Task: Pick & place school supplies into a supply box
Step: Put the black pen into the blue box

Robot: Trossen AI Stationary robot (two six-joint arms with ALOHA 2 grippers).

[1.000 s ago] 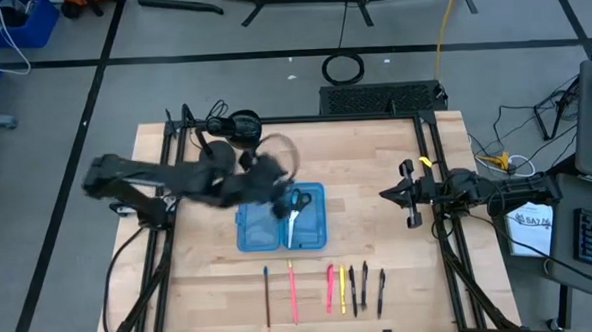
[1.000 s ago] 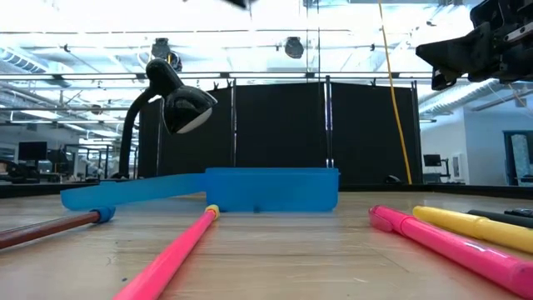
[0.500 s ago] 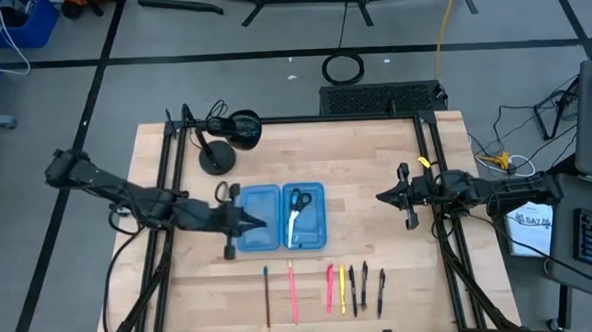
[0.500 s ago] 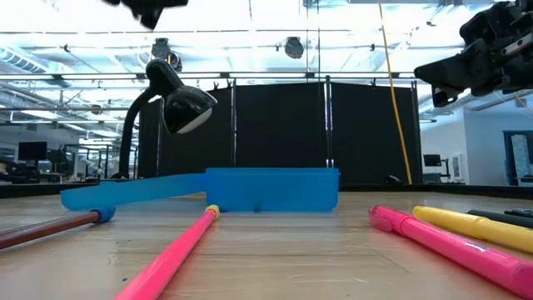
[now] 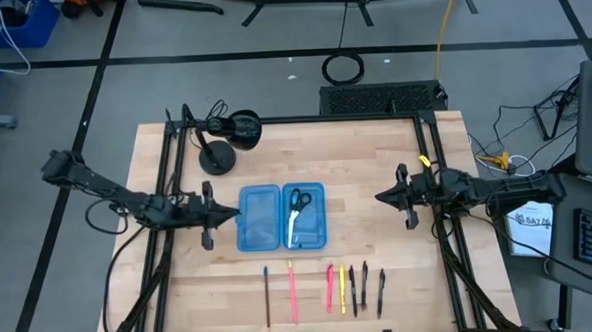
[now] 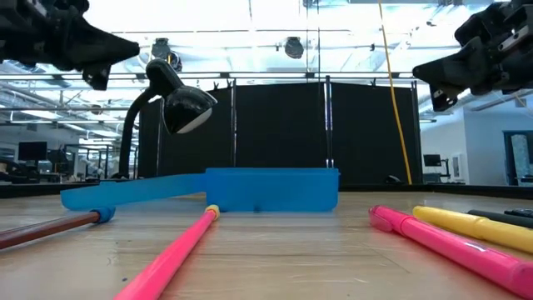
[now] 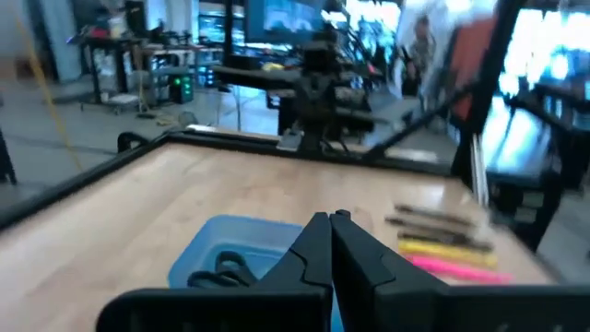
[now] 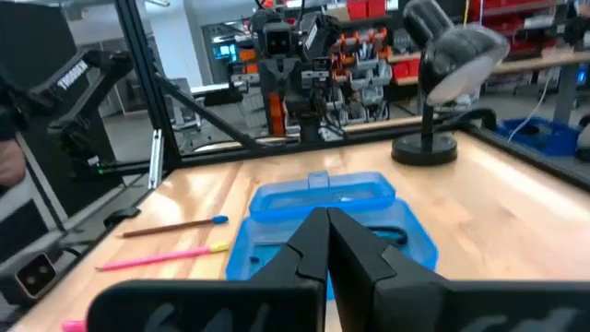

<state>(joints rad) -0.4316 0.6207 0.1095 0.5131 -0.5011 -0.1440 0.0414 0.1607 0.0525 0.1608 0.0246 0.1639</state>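
The blue supply box (image 5: 261, 220) lies open on the table's middle, its two halves side by side. The black-handled scissors (image 5: 295, 208) lie flat in its right half. Near the table's front edge, a brown pencil (image 5: 267, 295), pink pens (image 5: 292, 291), a yellow one (image 5: 342, 289) and black ones (image 5: 364, 285) lie in a row. My left gripper (image 5: 226, 217) hovers shut just left of the box, above the table. My right gripper (image 5: 380, 195) hovers shut to the box's right, pointing at it. In the left wrist view the scissors (image 7: 221, 275) show in the box (image 7: 217, 254).
A black desk lamp (image 5: 218, 154) stands on its round base at the far left, behind the box; its head (image 6: 187, 108) hangs over the table. Black frame rails (image 5: 167, 192) run along both table sides. Bare wood lies between the box and the right gripper.
My left arm has drawn back from above the box toward the table's left edge and now hovers beside the box's left half. The scissors and the box have stayed where they were.
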